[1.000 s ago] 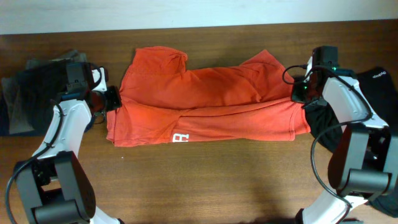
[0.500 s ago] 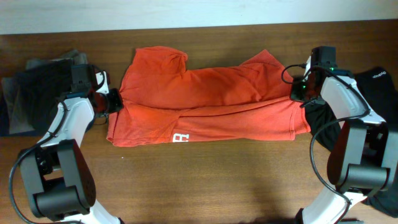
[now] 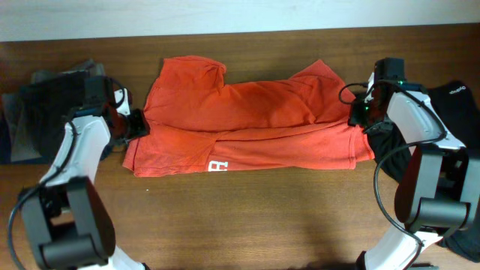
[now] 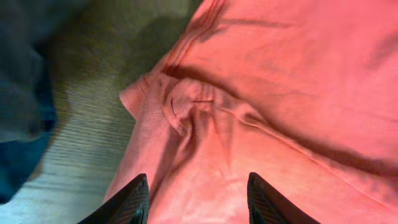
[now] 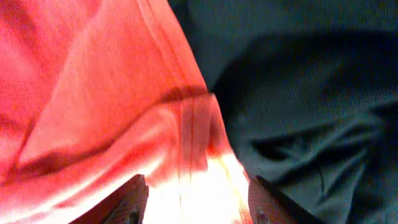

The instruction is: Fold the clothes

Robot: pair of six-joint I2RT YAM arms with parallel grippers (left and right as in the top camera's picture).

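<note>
T-shirt (image 3: 247, 127) lies long axis left-right; left gripper (image 4: 198, 199), right gripper (image 5: 196, 199) at its ends, both with jaws spread.

i am holding the left arm (image 3: 75, 146) bent, its left gripper (image 4: 196, 186) pointing inward with fingers spread apart, while the right arm (image 3: 420, 124) is mirroring it, the right gripper (image 5: 196, 190) likewise gaping.

Orange-red T-shirt (image 3: 247, 120) with white lettering (image 3: 217, 166), black shirt (image 3: 466, 112), brown wood-grain table (image 3: 262, 217).
</note>
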